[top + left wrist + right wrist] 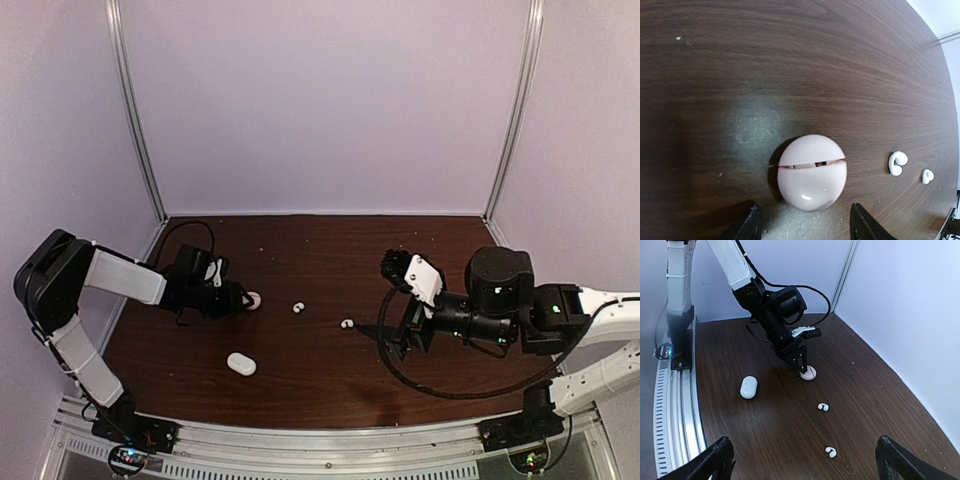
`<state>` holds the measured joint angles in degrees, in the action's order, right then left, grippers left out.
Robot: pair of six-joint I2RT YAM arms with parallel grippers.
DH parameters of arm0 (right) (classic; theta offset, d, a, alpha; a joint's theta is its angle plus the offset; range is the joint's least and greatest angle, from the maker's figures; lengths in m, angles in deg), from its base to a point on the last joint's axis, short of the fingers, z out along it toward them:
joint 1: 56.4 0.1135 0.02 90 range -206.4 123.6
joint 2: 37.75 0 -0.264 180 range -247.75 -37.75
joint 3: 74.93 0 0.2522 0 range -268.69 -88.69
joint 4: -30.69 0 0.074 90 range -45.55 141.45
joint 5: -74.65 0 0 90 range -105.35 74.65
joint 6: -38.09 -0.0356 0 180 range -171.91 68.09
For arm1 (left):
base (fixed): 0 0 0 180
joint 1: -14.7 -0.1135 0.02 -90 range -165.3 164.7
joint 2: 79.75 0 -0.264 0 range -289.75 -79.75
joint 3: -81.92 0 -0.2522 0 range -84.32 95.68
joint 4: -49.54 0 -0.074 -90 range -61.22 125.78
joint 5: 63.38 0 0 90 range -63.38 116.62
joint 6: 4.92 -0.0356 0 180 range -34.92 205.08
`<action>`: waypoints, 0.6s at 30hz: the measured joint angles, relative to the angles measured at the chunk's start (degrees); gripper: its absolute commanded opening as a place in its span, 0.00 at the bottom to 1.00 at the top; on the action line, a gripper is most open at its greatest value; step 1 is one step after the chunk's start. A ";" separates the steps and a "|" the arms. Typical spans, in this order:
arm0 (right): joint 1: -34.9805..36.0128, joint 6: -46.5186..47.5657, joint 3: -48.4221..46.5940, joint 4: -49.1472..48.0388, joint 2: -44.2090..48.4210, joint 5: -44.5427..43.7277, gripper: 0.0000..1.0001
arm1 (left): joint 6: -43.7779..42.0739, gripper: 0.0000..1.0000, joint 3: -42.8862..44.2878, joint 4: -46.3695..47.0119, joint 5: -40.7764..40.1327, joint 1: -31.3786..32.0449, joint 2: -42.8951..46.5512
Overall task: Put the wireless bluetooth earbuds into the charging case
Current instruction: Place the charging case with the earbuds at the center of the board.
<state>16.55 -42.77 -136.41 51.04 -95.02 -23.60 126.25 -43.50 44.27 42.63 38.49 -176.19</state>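
Observation:
The charging case is a round, pale pink shell whose lid stands open by a thin slit; it rests on the dark wood table. My left gripper is open, one finger on each side just short of the case and not touching it. In the top view the left gripper sits right beside the charging case. Two tiny white earbuds lie loose to its right, one nearer and one farther. My right gripper hovers wide open and empty near the farther earbud.
A white oval case lies shut on the table in front of the left arm. The right arm's black cable loops over the table's near right part. Pale walls and metal posts close in the back and sides.

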 measured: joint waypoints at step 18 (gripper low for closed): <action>-9.57 -9.05 3.56 -3.56 -1.73 13.33 1.00 | -5.09 0.86 -1.42 -23.65 -3.91 9.90 25.83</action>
<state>6.98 -51.81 -132.85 47.47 -96.75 -10.27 121.15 -44.92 20.62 38.72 48.39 -150.36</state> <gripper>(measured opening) 0.997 0.850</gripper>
